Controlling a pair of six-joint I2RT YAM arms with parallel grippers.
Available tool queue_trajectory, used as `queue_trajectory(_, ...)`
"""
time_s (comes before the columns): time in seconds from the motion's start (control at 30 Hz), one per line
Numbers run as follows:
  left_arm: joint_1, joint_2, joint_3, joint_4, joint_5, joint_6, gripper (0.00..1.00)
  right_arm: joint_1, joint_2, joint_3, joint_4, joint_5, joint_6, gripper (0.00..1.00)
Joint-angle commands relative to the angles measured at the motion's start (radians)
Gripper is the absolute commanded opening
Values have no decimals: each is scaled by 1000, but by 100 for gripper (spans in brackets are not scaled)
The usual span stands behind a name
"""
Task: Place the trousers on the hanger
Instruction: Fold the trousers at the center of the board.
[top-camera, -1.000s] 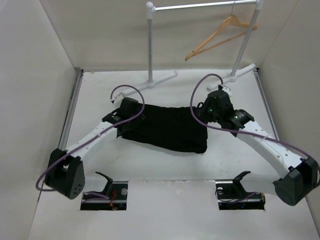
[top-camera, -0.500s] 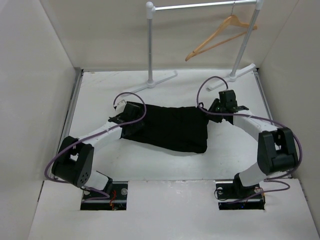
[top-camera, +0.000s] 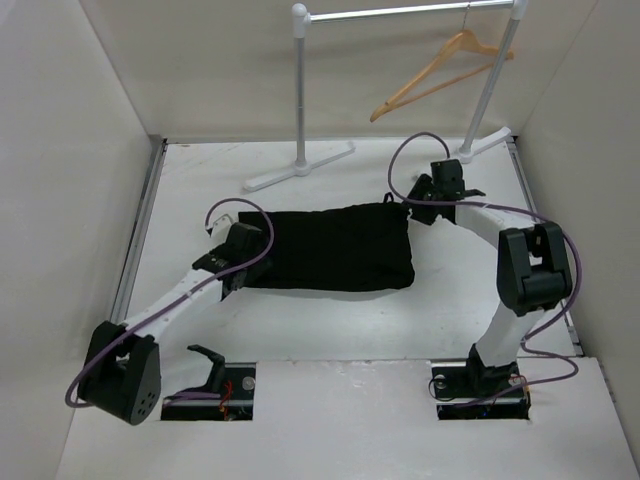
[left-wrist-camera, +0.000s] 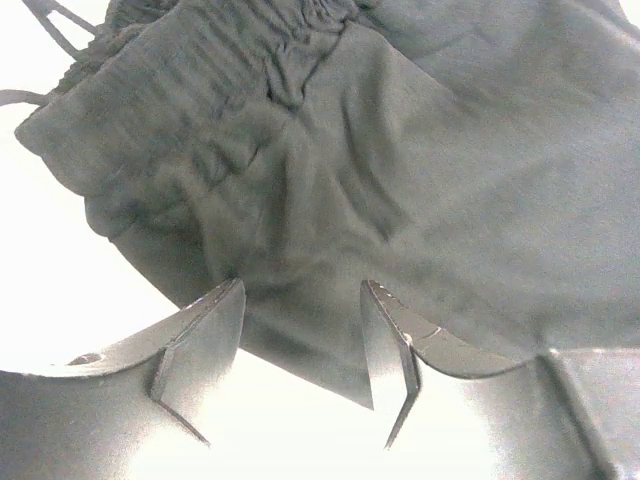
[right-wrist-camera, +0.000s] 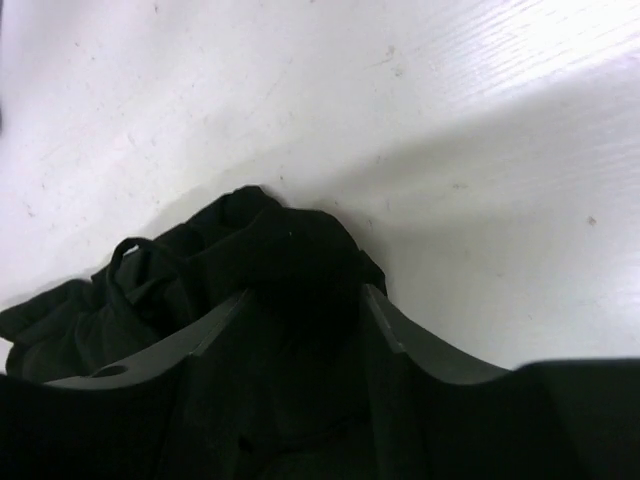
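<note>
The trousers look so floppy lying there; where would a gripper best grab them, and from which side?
Probably at an end edge, not the flat middle. The trousers lie folded flat on the table, so only their bunched ends give the fingers something to close around. The left gripper comes in low at the left edge, the right gripper at the far right corner.

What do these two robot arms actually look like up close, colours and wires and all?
Both the left arm and the right arm have slim white links with chunky black joints. A purple cable loops along each. The gripper fingers are flat, dark grey, tapering blades.
</note>
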Motion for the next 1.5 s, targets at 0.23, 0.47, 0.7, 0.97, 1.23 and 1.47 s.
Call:
queue_trajectory(0.23,-98,-33,234,-96,-14,16,39,126,-475,-257,-52,14,17,21)
queue_trajectory(0.47,31,182,296,77,81,50,37,221,-493,-520,150,-98,170,10)
queue_trajectory(0.7,261,291,161,166,89,103,37,214,-555,-676,151,-26,234,10)
queue_trajectory(0.97,395,141,87,165,151,119,37,226,-684,-688,39,-8,245,15)
queue_trajectory(1.23,265,21,207,50,145,113,41,264,-660,-467,-20,-26,189,15)
queue_trajectory(1.47,92,70,166,71,92,74,39,332,-360,-380,230,-106,214,9)
